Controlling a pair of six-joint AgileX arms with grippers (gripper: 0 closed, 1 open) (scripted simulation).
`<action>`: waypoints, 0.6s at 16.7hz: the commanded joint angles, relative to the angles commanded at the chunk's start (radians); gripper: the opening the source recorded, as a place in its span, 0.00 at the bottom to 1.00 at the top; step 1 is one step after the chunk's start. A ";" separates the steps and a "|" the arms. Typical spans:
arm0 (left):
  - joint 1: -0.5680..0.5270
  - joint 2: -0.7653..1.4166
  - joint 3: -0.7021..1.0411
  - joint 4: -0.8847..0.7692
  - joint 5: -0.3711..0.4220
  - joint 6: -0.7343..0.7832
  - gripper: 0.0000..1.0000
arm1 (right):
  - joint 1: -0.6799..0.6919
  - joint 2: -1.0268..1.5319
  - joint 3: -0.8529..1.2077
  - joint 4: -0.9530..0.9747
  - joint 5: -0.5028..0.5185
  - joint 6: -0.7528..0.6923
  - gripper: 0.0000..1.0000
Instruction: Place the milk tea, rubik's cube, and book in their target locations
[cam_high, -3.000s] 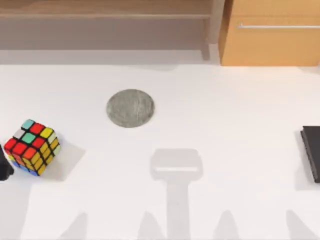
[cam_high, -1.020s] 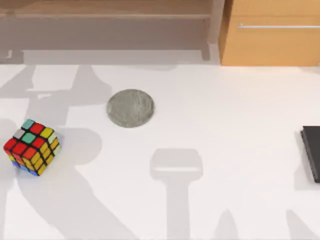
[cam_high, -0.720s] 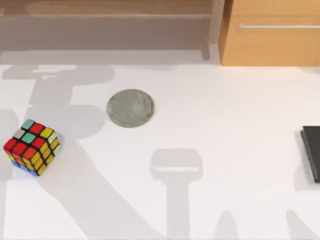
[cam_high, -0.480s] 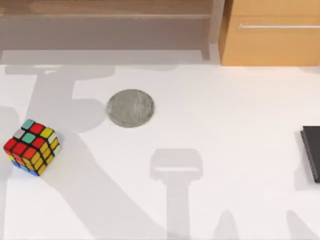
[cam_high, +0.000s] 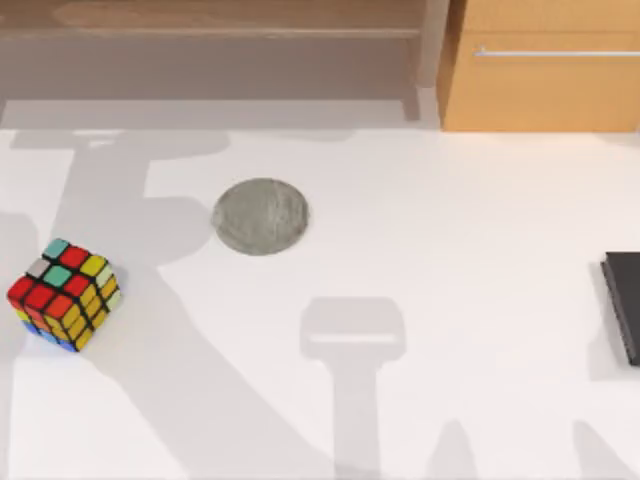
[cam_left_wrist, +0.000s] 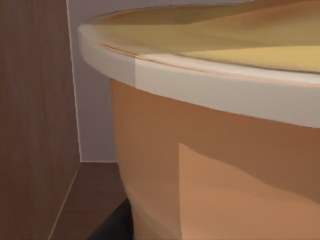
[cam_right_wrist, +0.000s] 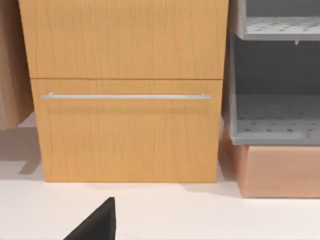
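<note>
The milk tea has not yet reached its target: from the camera above the table, the round grey speckled coaster lies bare a little left of centre on the white table, with nothing on it. The rubik's cube sits near the table's left edge, well apart from the coaster, and the corner of a flat black slab shows at the right edge with nothing on it. A wooden cabinet with a drawer handle stands behind the table at the right, and long arm shadows fall across the left half. In the left wrist view, the cup's orange-tan wall, pale rim and flat yellow-tan top loom very close, with a brown wooden wall beside it; whether the left gripper is clamped on the cup cannot be told. The right wrist view looks at the same cabinet's drawer front and a grey shelf unit, with a black fingertip of the right gripper low down; that gripper's state cannot be told either. Judging from this, none of the three placements is finished.
</note>
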 joint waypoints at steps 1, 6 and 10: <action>0.000 0.000 0.000 0.000 0.000 0.000 0.47 | 0.000 0.000 0.000 0.000 0.000 0.000 1.00; 0.000 0.000 0.000 0.000 0.000 0.000 0.10 | 0.000 0.000 0.000 0.000 0.000 0.000 1.00; 0.000 0.000 0.000 0.000 0.000 0.000 0.00 | 0.000 0.000 0.000 0.000 0.000 0.000 1.00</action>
